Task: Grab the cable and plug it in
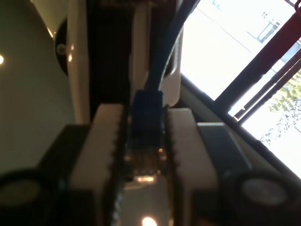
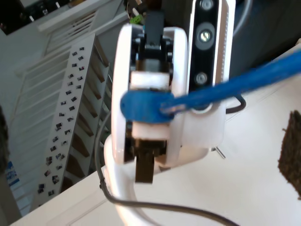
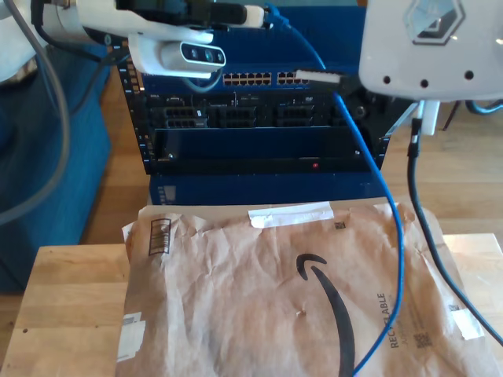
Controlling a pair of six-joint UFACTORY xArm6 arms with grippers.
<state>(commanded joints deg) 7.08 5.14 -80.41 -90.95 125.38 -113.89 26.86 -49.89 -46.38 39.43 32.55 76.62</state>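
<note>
One plug end of the cable (image 1: pixel 155 61) clamped between the jaws of my first gripper (image 1: pixel 146 115), high before the rack (image 3: pixel 236 149); rest trailing onto the table (image 3: pixel 63 314). Cannot tell jaw state on my second gripper (image 3: pixel 318 76). Plugging step in hand, probably; next, bring my second gripper to the cable and grip it there too.

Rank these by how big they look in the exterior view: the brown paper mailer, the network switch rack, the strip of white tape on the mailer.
1. Brown paper mailer, though nearness to the camera inflates it.
2. Network switch rack, partly hidden by the arms.
3. White tape strip, clearly smallest.
</note>
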